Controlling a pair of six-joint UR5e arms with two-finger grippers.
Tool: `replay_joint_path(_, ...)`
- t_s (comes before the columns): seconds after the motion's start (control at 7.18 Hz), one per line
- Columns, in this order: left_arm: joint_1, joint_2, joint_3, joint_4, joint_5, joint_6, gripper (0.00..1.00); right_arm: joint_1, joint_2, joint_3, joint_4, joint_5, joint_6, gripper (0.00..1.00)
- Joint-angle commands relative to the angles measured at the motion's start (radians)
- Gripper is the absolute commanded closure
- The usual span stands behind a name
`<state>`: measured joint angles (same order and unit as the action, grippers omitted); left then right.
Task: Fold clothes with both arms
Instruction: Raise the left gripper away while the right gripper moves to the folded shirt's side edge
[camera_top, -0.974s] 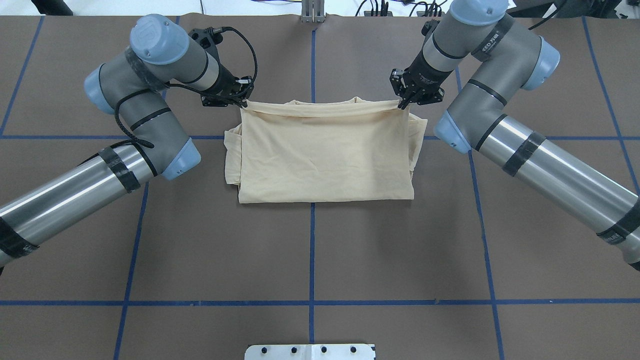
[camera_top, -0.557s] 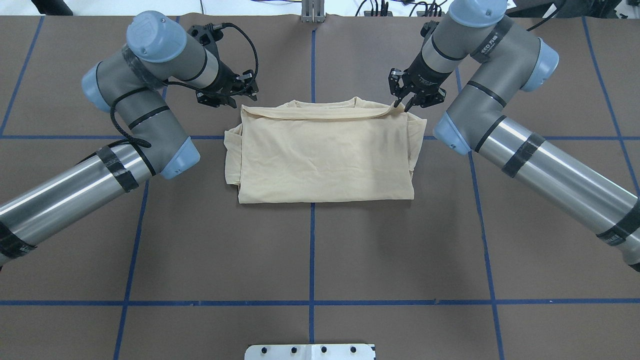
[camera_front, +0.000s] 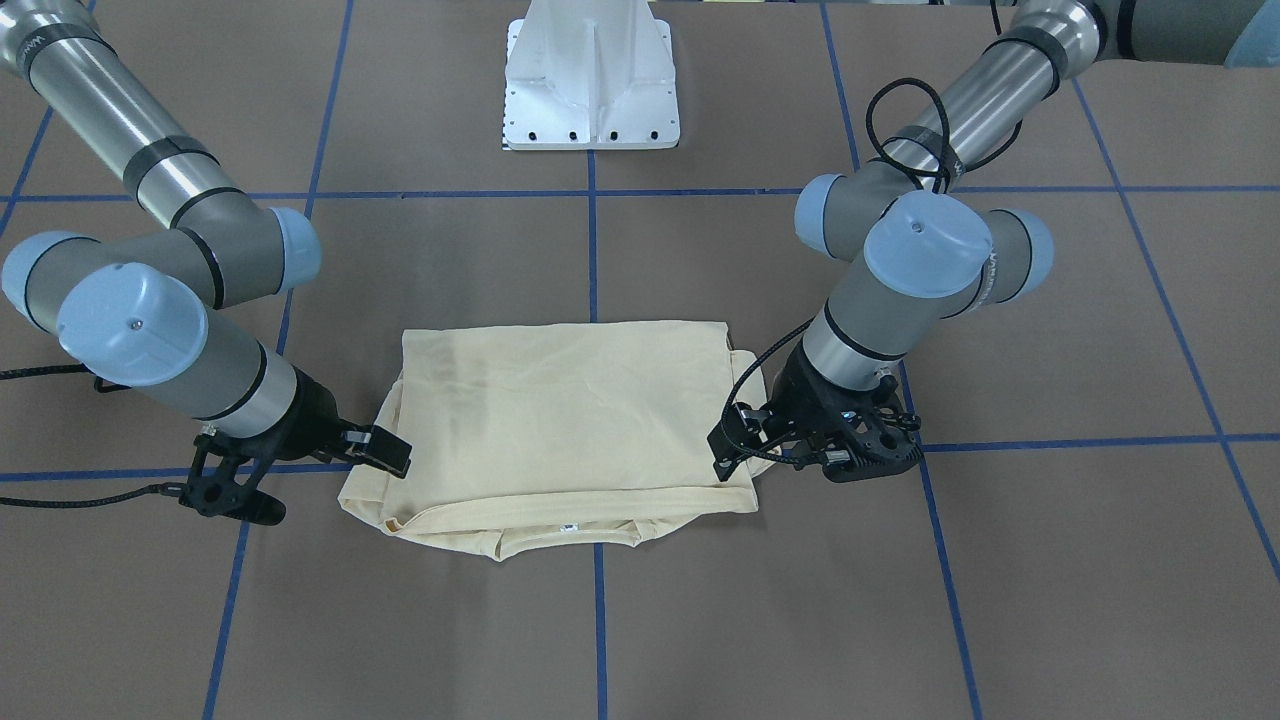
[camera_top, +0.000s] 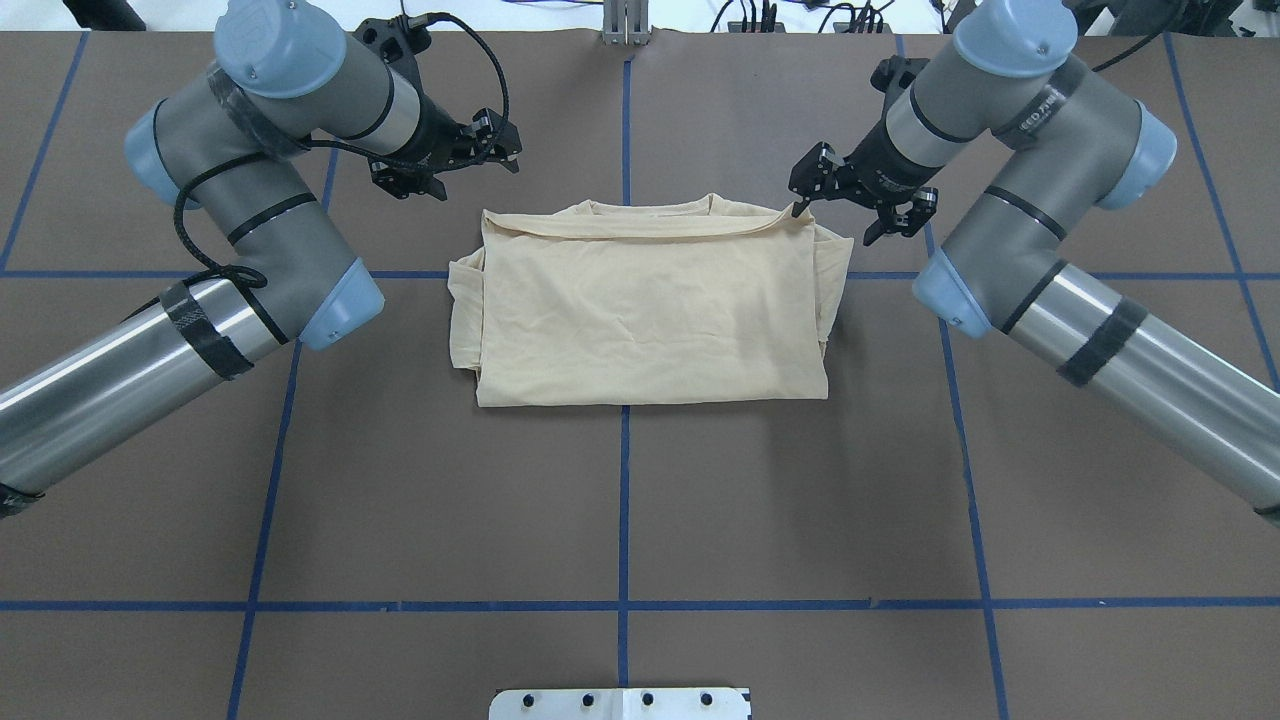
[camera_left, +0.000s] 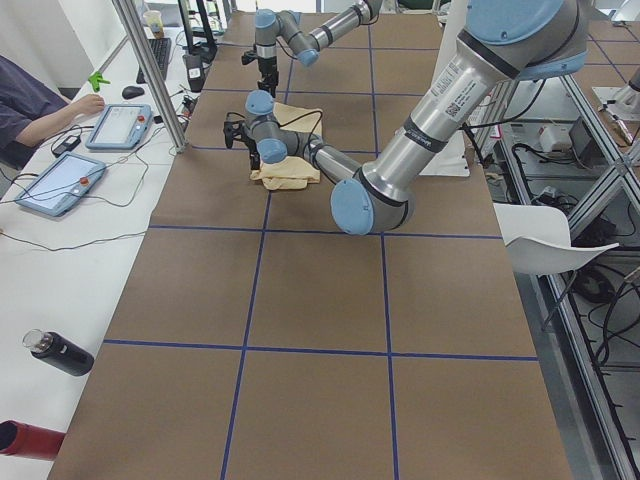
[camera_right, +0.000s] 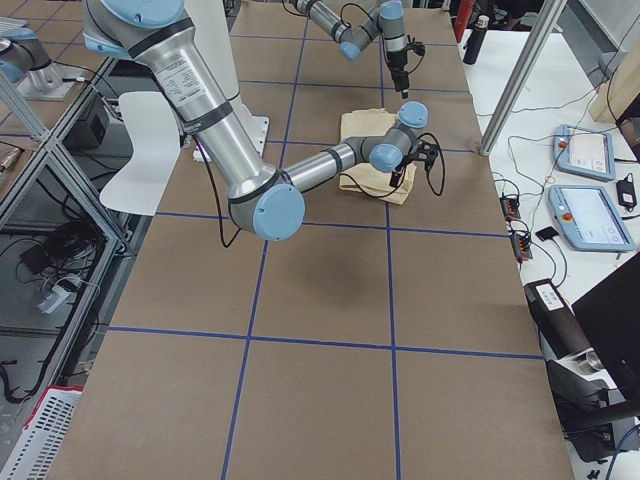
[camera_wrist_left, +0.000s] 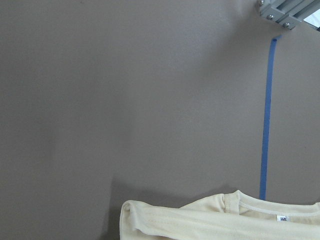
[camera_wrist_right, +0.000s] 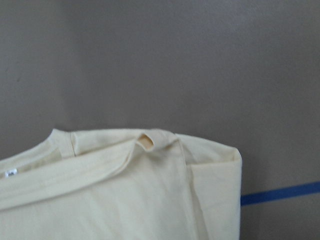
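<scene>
The pale cream-yellow shirt (camera_top: 650, 310) lies folded in a flat rectangle in the middle of the brown table, plain side up. Its collar and small white neck label (camera_front: 567, 527) lie at the far edge. My left gripper (camera_top: 505, 147) is open and empty, a little beyond the shirt's far left corner. My right gripper (camera_top: 800, 188) is open and empty, with one fingertip close over the far right corner. In the front-facing view the shirt (camera_front: 560, 420) lies between the left gripper (camera_front: 725, 452) and the right gripper (camera_front: 385, 450). The left wrist view shows the collar edge (camera_wrist_left: 225, 220). The right wrist view shows the shirt's corner (camera_wrist_right: 150, 190).
The white pedestal base (camera_front: 590, 90) stands at the robot's side of the table. Blue tape lines (camera_top: 624, 500) cross the brown table. A metal bracket (camera_top: 625, 25) sits at the far edge. Tablets (camera_left: 120, 125) and a dark bottle (camera_left: 60, 352) lie on the operators' side bench.
Both grippers held the shirt's far folded edge a second ago. They have let go and drawn back outward, and the edge now lies flat on the shirt.
</scene>
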<state>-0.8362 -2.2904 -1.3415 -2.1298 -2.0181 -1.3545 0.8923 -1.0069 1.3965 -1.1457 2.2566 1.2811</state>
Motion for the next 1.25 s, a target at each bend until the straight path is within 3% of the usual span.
replay_joint_path(0.0,-0.001,0.003,-0.056,0.056,0.001,-0.002,0.01,-0.070,-0.146,0.198,-0.002,-0.009,0.088,0.00)
replay_joint_path(0.14,-0.001,0.003,-0.112,0.117,0.002,-0.003,0.01,-0.122,-0.200,0.267,-0.002,-0.023,0.124,0.00)
replay_joint_path(0.28,-0.001,0.003,-0.148,0.157,0.004,-0.003,0.01,-0.171,-0.208,0.276,-0.003,-0.073,0.124,0.01)
replay_joint_path(0.42,-0.001,0.003,-0.153,0.159,0.004,-0.003,0.01,-0.220,-0.214,0.271,-0.006,-0.127,0.124,0.01)
replay_joint_path(0.84,0.000,0.017,-0.160,0.157,0.004,-0.003,0.01,-0.276,-0.211,0.245,-0.009,-0.152,0.124,0.04)
replay_joint_path(0.97,0.000,0.017,-0.162,0.157,0.004,-0.002,0.01,-0.279,-0.211,0.240,-0.011,-0.152,0.124,0.13)
replay_joint_path(1.11,0.000,0.017,-0.162,0.159,0.004,-0.002,0.01,-0.277,-0.207,0.239,-0.015,-0.149,0.122,0.29)
